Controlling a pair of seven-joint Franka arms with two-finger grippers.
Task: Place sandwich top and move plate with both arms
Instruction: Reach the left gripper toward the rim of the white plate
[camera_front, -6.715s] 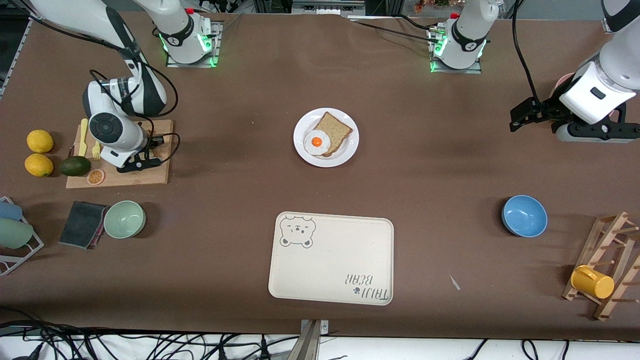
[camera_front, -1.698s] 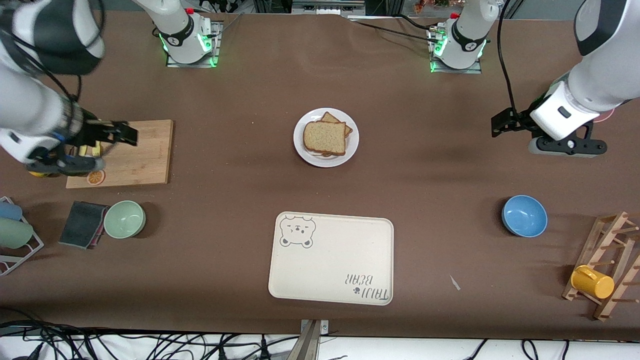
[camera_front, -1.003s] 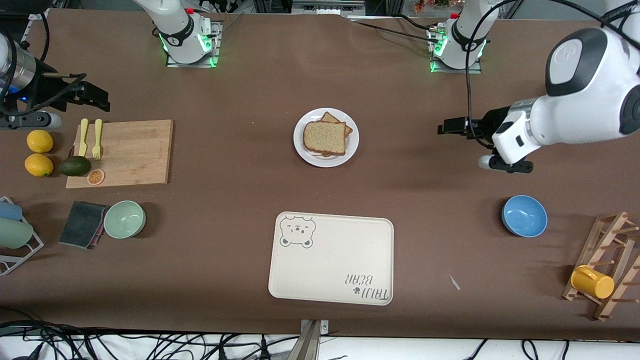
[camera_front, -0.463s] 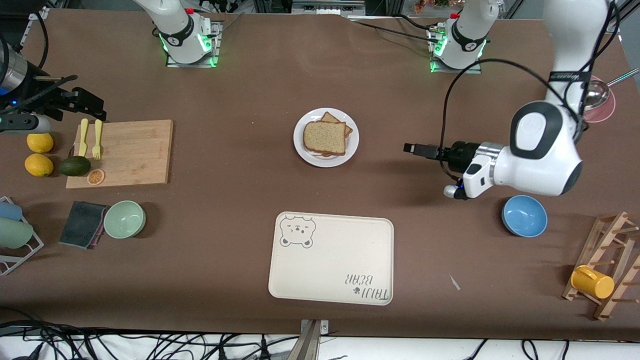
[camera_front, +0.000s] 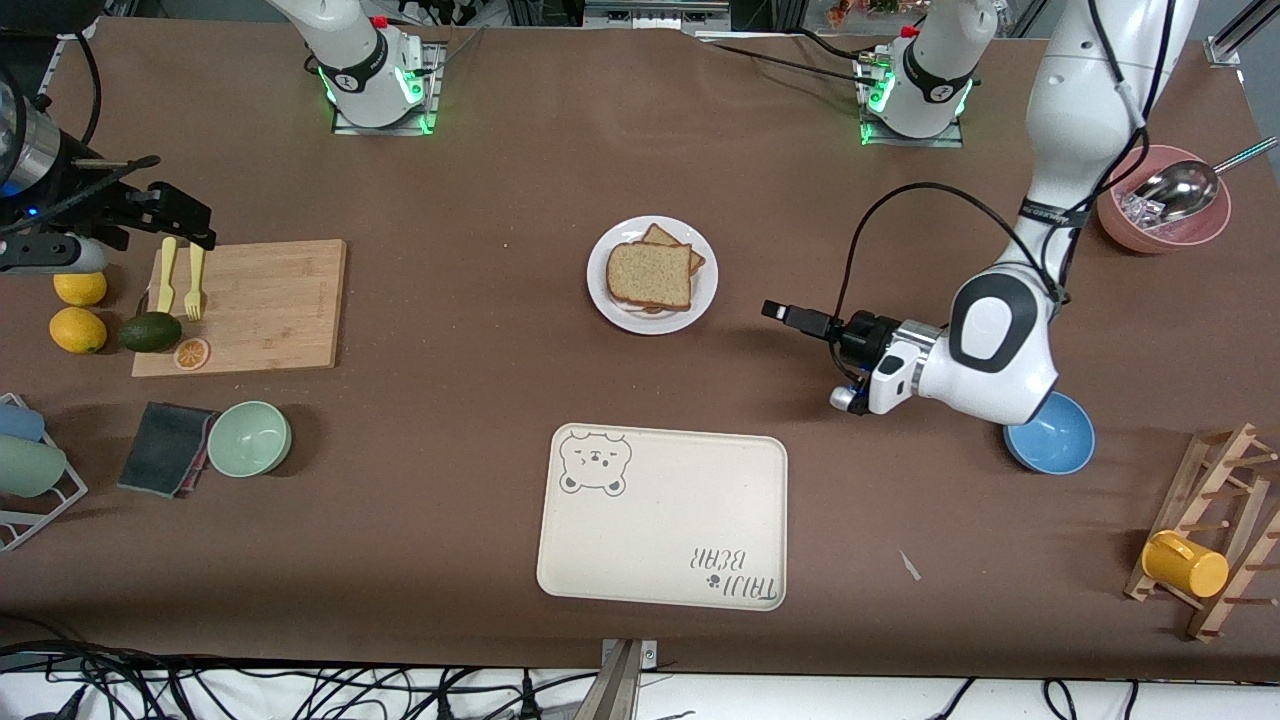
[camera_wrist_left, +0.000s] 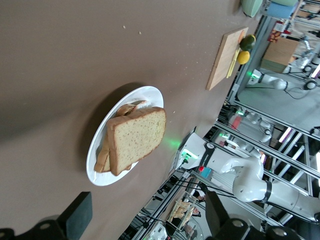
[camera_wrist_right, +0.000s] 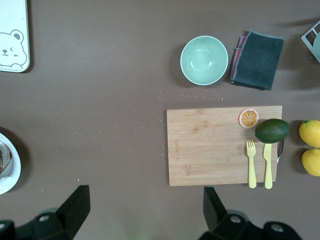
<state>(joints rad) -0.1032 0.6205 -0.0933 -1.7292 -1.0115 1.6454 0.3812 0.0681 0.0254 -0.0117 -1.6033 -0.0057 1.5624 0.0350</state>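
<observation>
The sandwich top (camera_front: 648, 275) lies flat on the darker tan slice (camera_front: 683, 248) on the white plate (camera_front: 702, 296) at the table's middle; the egg is hidden. The slice (camera_wrist_left: 137, 137) and plate (camera_wrist_left: 150, 95) also show in the left wrist view. My left gripper (camera_front: 786, 313) is open and empty, low over the table beside the plate toward the left arm's end, pointing at it. My right gripper (camera_front: 185, 210) is open and empty, over the table by the cutting board (camera_front: 262, 305). In its wrist view a sliver of the plate shows, with a bit of the bread on it.
A cream bear tray (camera_front: 662, 517) lies nearer the camera than the plate. A blue bowl (camera_front: 1050, 440) sits partly under the left arm. A pink bowl with a ladle (camera_front: 1165, 205), a green bowl (camera_front: 249, 438), a dark cloth (camera_front: 165, 448) and a mug rack (camera_front: 1210, 530) stand round the edges.
The pale slice has come to lie on the egg. The right arm withdrew toward its end of the table. The left gripper swung in and down toward the plate.
</observation>
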